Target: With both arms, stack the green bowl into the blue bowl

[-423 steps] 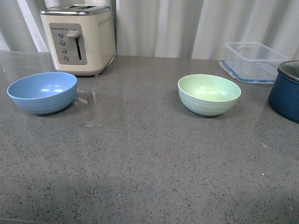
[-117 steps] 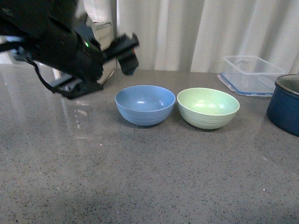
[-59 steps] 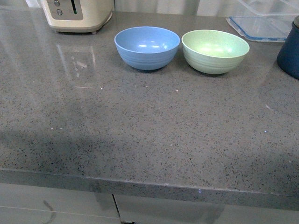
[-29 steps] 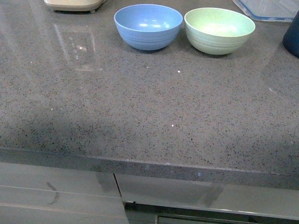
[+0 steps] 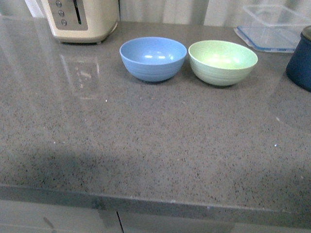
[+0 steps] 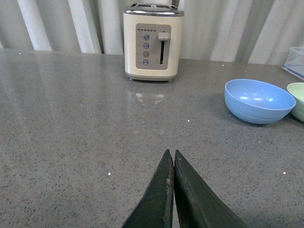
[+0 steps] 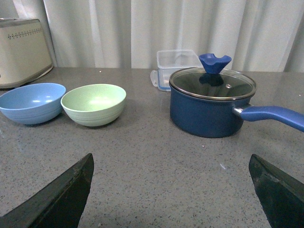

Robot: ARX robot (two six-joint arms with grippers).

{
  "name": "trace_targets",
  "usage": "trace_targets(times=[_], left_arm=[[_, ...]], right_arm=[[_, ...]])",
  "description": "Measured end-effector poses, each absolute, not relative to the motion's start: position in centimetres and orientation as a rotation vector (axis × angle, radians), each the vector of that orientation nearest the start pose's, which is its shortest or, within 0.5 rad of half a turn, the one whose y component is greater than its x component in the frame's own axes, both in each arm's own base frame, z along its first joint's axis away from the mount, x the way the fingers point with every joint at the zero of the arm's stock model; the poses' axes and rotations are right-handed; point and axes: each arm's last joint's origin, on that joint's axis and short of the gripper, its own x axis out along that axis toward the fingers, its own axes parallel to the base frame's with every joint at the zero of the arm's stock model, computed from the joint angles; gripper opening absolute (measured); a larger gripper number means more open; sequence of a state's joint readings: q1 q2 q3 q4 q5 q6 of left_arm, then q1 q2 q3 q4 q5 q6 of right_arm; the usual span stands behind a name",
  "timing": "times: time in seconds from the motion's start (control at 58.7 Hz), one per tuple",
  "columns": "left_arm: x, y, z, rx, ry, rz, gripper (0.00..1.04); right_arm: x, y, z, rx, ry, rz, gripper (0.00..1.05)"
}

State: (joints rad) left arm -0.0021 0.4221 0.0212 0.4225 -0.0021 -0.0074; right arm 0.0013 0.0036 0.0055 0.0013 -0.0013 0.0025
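Observation:
The blue bowl [image 5: 153, 58] and the green bowl [image 5: 222, 62] stand upright side by side on the grey countertop, almost touching, both empty. Neither arm shows in the front view. In the left wrist view my left gripper [image 6: 171, 153] is shut and empty over bare counter, with the blue bowl [image 6: 259, 100] ahead to one side and the green bowl's edge [image 6: 297, 97] beyond it. In the right wrist view my right gripper [image 7: 171, 164] is wide open and empty, well short of the green bowl [image 7: 93, 104] and the blue bowl [image 7: 32, 102].
A cream toaster [image 5: 82, 19] stands at the back left. A clear rectangular container [image 5: 274, 27] and a dark navy pot [image 5: 300, 58] with a glass lid stand at the right. The counter's front edge [image 5: 146, 204] runs across the bottom, with drawers below.
Earlier the bowls stood far apart; the left arm brought the blue bowl next to the green one and withdrew. The front view dipped down toward the counter edge and has tilted back up.

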Motion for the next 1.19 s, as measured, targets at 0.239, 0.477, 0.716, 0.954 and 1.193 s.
trace_targets(times=[0.239, 0.477, 0.716, 0.954, 1.193], left_arm=[[11.7, 0.0, 17.4, -0.007, -0.025, 0.000, 0.04], [11.2, 0.0, 17.4, -0.007, -0.025, 0.000, 0.04], [10.8, 0.0, 17.4, -0.007, -0.025, 0.000, 0.04], [9.7, 0.0, 17.1, -0.007, -0.020, 0.000, 0.04], [9.7, 0.0, 17.0, -0.008, -0.018, -0.001, 0.34]], right_arm=[[9.8, 0.0, 16.5, 0.002, -0.003, 0.003, 0.95], [9.8, 0.0, 16.5, 0.002, -0.003, 0.003, 0.95], [9.8, 0.0, 16.5, 0.002, -0.003, 0.003, 0.95], [9.8, 0.0, 16.5, 0.002, -0.003, 0.003, 0.95], [9.8, 0.0, 16.5, 0.002, -0.003, 0.003, 0.95]])
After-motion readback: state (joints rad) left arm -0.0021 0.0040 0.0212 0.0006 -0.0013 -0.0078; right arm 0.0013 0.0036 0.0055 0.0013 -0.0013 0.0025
